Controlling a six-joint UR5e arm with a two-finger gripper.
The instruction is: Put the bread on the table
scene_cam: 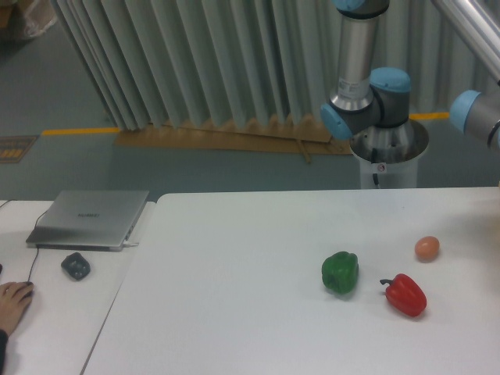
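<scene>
Table [234,312]: two peppers [340,273] [405,294] side by side, egg [426,248] behind; laptop [90,219] far left

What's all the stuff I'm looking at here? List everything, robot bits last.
Green pepper: one, green, on the big white table, right of centre.
Red pepper: one, red, to the right of the green one and nearer the camera.
Egg: one, orange-brown, behind the red pepper.
Laptop: one, silver, closed, on the narrower desk at left.
Small dark object: one, grey-black, in front of the laptop.
Person's hand: one, at the left edge of the desk.
Bread: none in view.
Robot arm: one, grey with blue joints, behind the table; its gripper is out of frame.
</scene>
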